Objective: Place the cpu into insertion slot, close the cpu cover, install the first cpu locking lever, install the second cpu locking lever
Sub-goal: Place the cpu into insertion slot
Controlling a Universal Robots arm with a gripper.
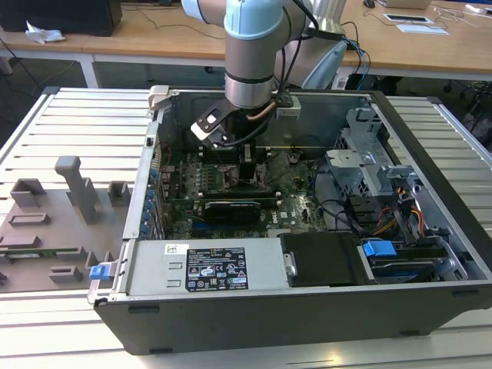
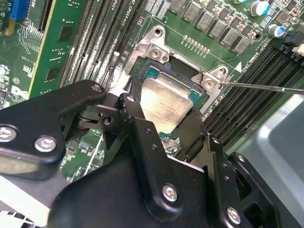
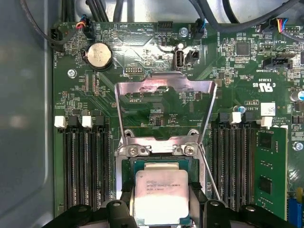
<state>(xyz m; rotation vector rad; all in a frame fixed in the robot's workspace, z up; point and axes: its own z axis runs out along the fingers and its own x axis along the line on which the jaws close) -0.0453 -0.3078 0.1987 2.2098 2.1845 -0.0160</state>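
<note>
The cpu (image 3: 161, 197), pale metal top facing up, sits squarely over the dark insertion slot (image 3: 156, 164) on the green motherboard (image 3: 142, 42), gripped at two opposite edges by the black fingers (image 3: 127, 205) of the tool (image 3: 161, 205). Whether the chip is fully seated or held just above the contacts cannot be told. In the second wrist view the cpu (image 2: 164, 107) lies inside the insertion slot (image 2: 152, 71), with the tool (image 2: 161, 121) closed on its edges. The cpu cover (image 3: 190, 87) stands swung open behind the socket, its cut-out centre showing the board beyond, and a thin wire locking lever (image 3: 209, 175) angles up beside the slot, not latched. Long black memory slots (image 3: 85, 166) flank the socket on both sides, and a coin battery (image 3: 99, 54) sits further up the board. The board lies in an opened computer case (image 1: 231, 307) lying on its side on a ribbed metal worktop (image 1: 77, 123). In the exterior view the arm (image 1: 250, 46) reaches straight down into the case, wrist vertical, with the tool (image 1: 250, 165) low over the motherboard (image 1: 292, 207).
</note>
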